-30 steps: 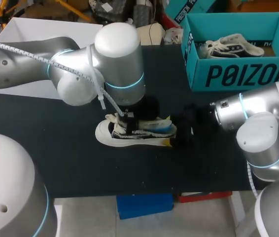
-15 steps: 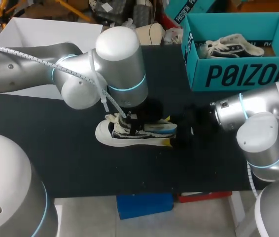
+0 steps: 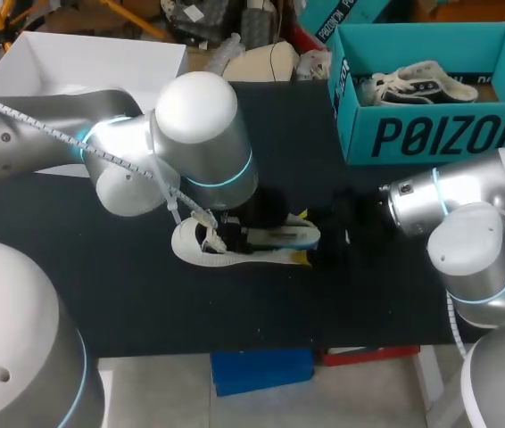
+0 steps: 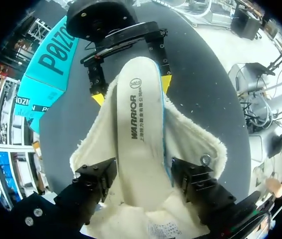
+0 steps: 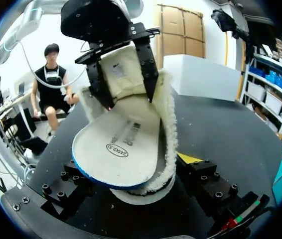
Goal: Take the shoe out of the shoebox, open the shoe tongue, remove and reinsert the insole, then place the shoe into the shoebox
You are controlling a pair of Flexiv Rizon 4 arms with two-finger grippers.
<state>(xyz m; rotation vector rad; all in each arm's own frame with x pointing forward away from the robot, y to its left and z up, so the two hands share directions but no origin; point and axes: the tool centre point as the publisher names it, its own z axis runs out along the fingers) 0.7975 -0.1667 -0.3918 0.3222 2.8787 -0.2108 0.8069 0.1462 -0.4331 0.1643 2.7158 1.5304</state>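
My left gripper (image 4: 143,175) is clenched on the white foam insole (image 4: 140,114), held lengthwise between its jaws over the cream fleece-lined shoe (image 4: 197,144); my right gripper (image 5: 136,174) clamps that shoe's end, likely to steady it against the pull.

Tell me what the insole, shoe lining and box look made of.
Insole: looks like foam under smooth off-white fabric, with a blue edge; it curves. Lining of the shoe: cream fleece or faux shearling, fuzzy nap. Box: teal printed cardboard, matte, thin stiff walls.
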